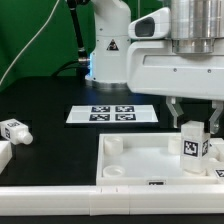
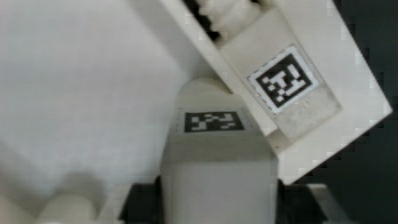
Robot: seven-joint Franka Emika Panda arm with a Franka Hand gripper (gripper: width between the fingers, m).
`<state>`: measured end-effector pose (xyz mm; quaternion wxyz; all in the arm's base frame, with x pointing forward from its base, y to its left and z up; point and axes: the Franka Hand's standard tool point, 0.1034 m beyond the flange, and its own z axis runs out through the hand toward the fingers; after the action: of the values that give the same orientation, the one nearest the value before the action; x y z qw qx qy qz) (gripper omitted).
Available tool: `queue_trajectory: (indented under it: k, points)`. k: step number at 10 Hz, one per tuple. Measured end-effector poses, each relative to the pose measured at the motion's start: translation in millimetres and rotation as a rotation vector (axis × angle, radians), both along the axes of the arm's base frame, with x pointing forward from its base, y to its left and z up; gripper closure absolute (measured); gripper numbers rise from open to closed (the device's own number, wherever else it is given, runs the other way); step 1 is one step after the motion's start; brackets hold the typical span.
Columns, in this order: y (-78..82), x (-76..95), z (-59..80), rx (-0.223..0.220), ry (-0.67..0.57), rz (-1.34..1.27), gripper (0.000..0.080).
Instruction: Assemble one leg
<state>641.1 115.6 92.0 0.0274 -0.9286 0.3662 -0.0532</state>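
Observation:
A short white leg (image 1: 194,148) with a marker tag stands upright at the right-hand corner of the large white square panel (image 1: 130,158) in the exterior view. My gripper (image 1: 194,127) is shut on the leg's top end, one finger on each side. In the wrist view the leg (image 2: 215,165) runs between my fingers (image 2: 146,203), with my gripper (image 2: 217,206) closed on it. The panel's tagged rim (image 2: 285,85) lies just beyond it. I cannot see the leg's peg end or whether it sits in a corner hole.
The marker board (image 1: 113,114) lies behind the panel. Two more white tagged parts (image 1: 14,130) (image 1: 4,153) lie at the exterior view's left. A long white bar (image 1: 90,196) runs along the front. The arm's base (image 1: 108,45) stands at the back.

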Motion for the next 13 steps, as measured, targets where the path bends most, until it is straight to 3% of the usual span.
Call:
queue_trajectory:
  k: [4,6,7,8,9,13]
  points:
    - [-0.2,0.6,0.3,0.052,0.007,-0.311,0.0518]
    - [0.2,0.6,0.2,0.050,0.007,-0.281,0.0518]
    - [0.1,0.6,0.2,0.049,0.007,-0.274,0.0329]
    - [-0.5,0.7,0.3,0.039,0.005,-0.204,0.0329]
    - [-0.4,0.9,0.3,0.025,0.002,-0.093,0.0186]
    - [-6.0,4.1,-3.0,-0.030,-0.005,0.344,0.0152]
